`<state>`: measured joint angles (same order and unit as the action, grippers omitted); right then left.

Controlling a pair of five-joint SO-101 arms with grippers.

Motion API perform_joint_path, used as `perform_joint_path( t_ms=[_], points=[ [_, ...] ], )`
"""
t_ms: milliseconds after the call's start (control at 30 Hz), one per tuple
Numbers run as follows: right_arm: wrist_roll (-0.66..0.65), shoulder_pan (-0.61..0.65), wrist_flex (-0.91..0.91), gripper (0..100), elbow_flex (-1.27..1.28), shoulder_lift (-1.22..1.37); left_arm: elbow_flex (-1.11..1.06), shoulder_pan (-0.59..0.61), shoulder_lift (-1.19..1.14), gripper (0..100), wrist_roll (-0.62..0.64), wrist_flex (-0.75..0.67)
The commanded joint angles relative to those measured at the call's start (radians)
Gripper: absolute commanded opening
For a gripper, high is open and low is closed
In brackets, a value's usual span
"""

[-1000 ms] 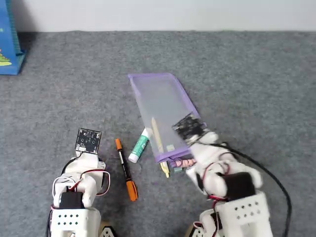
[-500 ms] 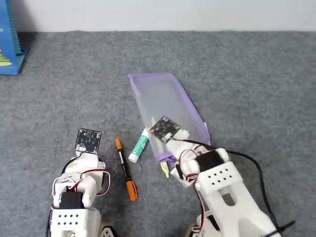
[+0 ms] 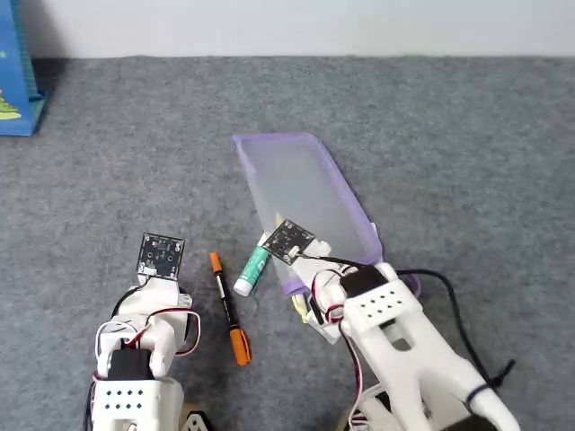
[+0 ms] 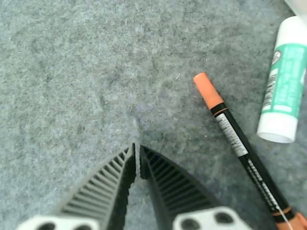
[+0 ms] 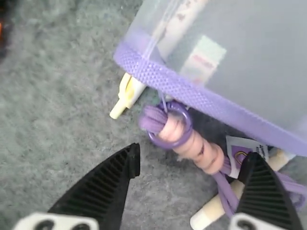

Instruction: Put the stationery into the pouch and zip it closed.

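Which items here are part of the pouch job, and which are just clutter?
Job: purple pouch, glue stick, orange-capped pen, cream pen sticking out from under the pouch edge, zip pull.
Lying about: blue box, far corner.

The pouch (image 3: 301, 184) lies beside a glue stick (image 3: 253, 268); pen (image 3: 227, 307) nearby.

The high view looks down from overhead, across the grey carpet (image 3: 467, 135) toward the far wall (image 3: 296, 27). The left wrist view sits close over the carpet, facing past the left gripper (image 4: 136, 152) to the orange-capped pen (image 4: 238, 143) and glue stick (image 4: 283, 91), both shared with the high view. The right wrist view faces closely past the right gripper (image 5: 192, 160) onto the zip end of the pouch (image 5: 240, 52), likewise shared.
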<state>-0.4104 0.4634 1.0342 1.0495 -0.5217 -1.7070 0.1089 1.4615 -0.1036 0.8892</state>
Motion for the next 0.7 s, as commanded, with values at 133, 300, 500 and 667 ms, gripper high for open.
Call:
perform_joint_path(
  t_ms=[133,300,500,667],
  points=[
    [-0.002,0.007,-0.107,14.0,-0.006,0.074,0.047,0.000,0.009,1,-0.008,-0.020],
    [-0.005,0.007,-0.105,13.3,-0.008,0.079,0.047,0.000,0.009,1,-0.008,-0.020],
    [-0.006,0.004,-0.102,7.2,-0.011,0.076,0.047,0.000,0.009,1,-0.008,-0.020],
    [-0.008,-0.051,-0.101,1.3,-0.012,-0.025,0.047,0.000,0.009,1,-0.008,-0.020]
  ],
)
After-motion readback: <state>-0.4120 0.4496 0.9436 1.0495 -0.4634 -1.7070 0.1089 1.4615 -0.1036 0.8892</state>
